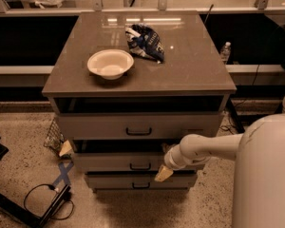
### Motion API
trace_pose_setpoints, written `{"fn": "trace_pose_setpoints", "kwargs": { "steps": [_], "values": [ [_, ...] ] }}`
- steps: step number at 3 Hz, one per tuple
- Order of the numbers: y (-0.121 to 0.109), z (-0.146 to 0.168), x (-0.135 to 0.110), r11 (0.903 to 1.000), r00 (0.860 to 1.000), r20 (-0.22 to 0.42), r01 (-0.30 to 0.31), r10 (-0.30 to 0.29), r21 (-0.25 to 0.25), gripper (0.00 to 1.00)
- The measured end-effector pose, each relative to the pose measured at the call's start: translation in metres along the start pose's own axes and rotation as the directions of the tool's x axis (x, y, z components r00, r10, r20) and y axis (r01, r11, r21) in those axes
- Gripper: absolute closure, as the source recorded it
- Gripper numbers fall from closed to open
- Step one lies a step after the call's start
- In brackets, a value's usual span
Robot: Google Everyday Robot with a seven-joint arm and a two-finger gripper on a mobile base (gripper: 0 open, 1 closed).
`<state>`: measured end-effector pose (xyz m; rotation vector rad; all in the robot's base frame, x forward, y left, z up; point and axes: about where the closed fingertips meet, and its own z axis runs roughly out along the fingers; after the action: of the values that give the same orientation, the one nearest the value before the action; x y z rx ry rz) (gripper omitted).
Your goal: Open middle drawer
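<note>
- Middle drawer (pixel 109 161): 2nd of 3 in cabinet (pixel 190 70). Its front is right behind the gripper (pixel 163 174) and runs mostly to the gripper's left.
- Handle (pixel 140 166): small black bar, just left of gripper, approx same height. No contact that I can see.
- Gripper: low at the drawer front, right of centre. Spread. Closing or not: can't tell.
- Handling (my guess): stiff, light box on slides. Wide & shallow, so an off-centre pull may bind it.
- Best hold: centre bar, pulled straight back. Bar looks thin & smooth, so it could slip.
- Top drawer (pixel 190 126) above gripper, bottom drawer (pixel 114 181) below-left: leave both.
</note>
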<state>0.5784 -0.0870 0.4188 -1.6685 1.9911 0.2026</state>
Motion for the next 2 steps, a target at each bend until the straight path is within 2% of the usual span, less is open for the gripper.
{"fn": "trace_pose_setpoints", "kwargs": {
  "steps": [1, 2],
  "values": [
    [0.006, -0.018, 0.0, 0.9998, 0.998, -0.061, 0.0, -0.001, -0.021, 0.37],
    [0.021, -0.046, 0.001, 0.9989, 0.987, -0.161, -0.014, 0.006, -0.046, 0.6]
  ]
}}
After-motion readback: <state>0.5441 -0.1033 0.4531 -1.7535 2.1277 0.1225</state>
